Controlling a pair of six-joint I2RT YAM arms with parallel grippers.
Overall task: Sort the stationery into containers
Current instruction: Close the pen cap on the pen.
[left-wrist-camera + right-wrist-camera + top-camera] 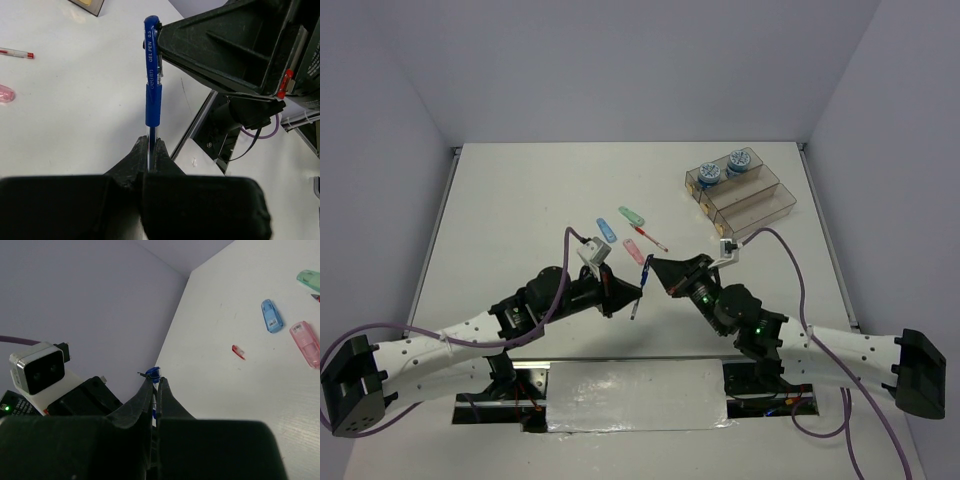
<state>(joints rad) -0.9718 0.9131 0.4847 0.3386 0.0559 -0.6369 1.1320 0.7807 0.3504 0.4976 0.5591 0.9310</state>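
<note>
We see both arms angled inward mid-table, left gripper (149,146) and right gripper (156,385) each clamped on the blue pen (153,85).

This was a robotics lab test cell. A white desk (520,215) sat boxed in by blank walls (620,60), with two cabled robot arms (435,348) bolted on.

Glossy blue plastic on the gel pen (153,75), clear at the lower barrel. Matt black plastic for the jaws of the left gripper (149,144) and right gripper (156,386). Smooth matt white desk (520,200). Clear, brown-tinted plastic bins (760,208). Translucent plastic for the pink flat piece (306,342) and blue flat piece (271,316).
</note>
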